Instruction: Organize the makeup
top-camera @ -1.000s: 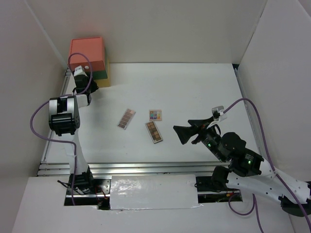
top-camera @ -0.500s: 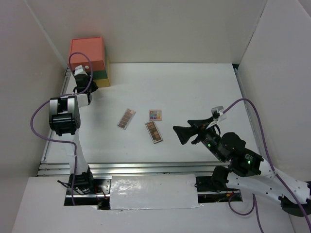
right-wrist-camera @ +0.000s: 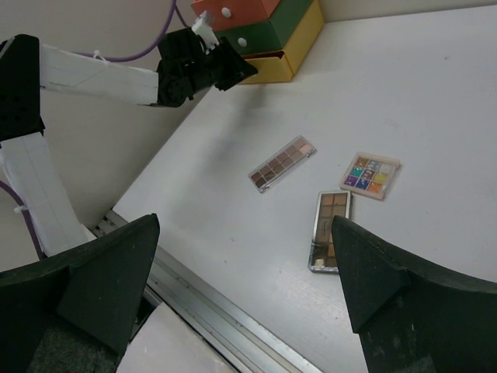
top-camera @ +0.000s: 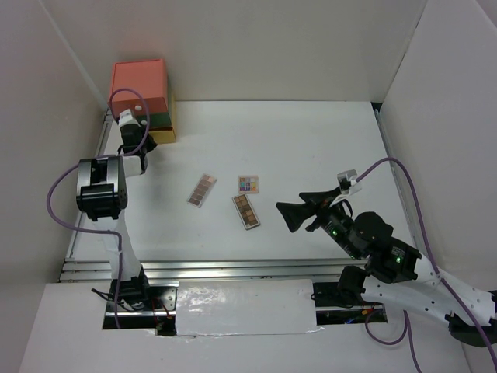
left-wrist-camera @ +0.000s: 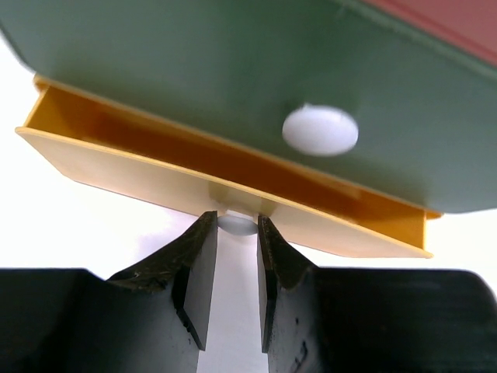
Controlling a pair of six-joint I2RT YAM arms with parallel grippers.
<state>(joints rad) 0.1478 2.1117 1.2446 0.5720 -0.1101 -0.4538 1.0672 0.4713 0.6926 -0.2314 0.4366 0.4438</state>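
Three eyeshadow palettes lie mid-table: a pinkish one (top-camera: 202,189) (right-wrist-camera: 282,164), a multicolour one (top-camera: 248,184) (right-wrist-camera: 370,175) and a brown one (top-camera: 246,211) (right-wrist-camera: 329,231). My left gripper (top-camera: 151,134) (left-wrist-camera: 237,222) is at the stacked drawer box (top-camera: 140,85). It is shut on the white knob (left-wrist-camera: 237,225) of the yellow bottom drawer (left-wrist-camera: 155,167), which stands slightly pulled out. My right gripper (top-camera: 286,217) (right-wrist-camera: 245,221) is open and empty, held above the table just right of the brown palette. The puffs, green tube and compact are out of view.
The coral, green and yellow drawer box stands in the far left corner against the wall (right-wrist-camera: 256,31). The green drawer (left-wrist-camera: 233,70) above the yellow one is shut. White walls enclose the table on three sides. A metal rail (top-camera: 233,268) runs along the near edge.
My left arm has drawn back slightly toward me, and the yellow drawer has slid out a little from under the green one. The right arm and palettes have not moved.
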